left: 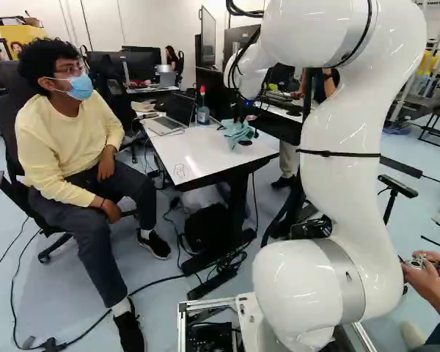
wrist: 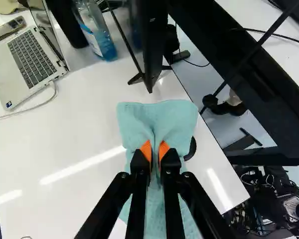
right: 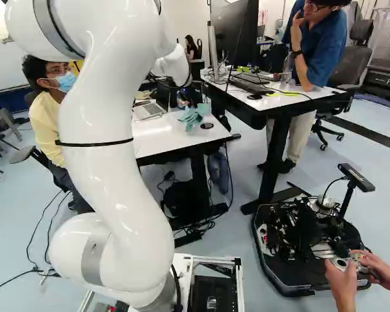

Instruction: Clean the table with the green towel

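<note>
L. base view: pale-green cloth towel (left: 238,133) hanging bunched nr. end of white flat-topped table (left: 205,155). R. base view: same towel hanging beside flat black disc (right: 207,125). Wrist view: my black two-finger gripper (wrist: 155,150), orange-padded, pinching towel's mid. fold, fingers nearly together. Handling, est.: I'm expecting light, limp, unbreakable; I'm favouring this centre hold, edges trailing.
</note>
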You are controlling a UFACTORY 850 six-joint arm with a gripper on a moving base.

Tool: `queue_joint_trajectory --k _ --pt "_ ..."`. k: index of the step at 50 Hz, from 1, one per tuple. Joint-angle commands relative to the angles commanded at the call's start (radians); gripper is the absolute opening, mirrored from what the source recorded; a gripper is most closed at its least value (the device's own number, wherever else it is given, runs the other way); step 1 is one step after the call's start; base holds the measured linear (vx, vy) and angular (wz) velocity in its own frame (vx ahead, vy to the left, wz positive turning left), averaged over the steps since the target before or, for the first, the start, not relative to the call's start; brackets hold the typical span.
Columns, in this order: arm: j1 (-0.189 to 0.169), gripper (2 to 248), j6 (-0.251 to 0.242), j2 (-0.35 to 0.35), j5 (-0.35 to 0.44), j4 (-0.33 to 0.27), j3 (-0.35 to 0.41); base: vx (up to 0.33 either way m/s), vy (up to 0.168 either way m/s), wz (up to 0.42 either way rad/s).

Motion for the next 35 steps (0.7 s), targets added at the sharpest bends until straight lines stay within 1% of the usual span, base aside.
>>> queue_joint_trajectory --k 35 --pt "0.041 39 0.000 0.051 -0.151 0.000 -0.026 0.000 0.000 0.000"
